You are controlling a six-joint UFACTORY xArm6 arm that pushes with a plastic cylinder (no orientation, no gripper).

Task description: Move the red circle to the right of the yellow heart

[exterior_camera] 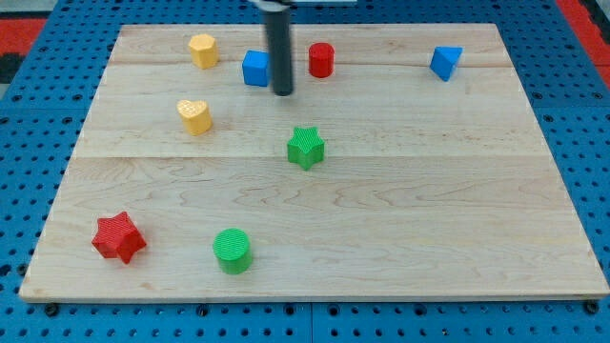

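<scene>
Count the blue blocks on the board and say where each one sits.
2. One blue cube at the view's top, just left of my tip, partly hidden by the rod. One blue triangle near the top right. None appears hidden elsewhere.

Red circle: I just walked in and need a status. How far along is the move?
Done: nothing visible; the red circle sits near the view's top, up and right of the yellow heart. In hand: my tip stands between the blue block and the circle. Left: pushing it down level with the heart.
</scene>
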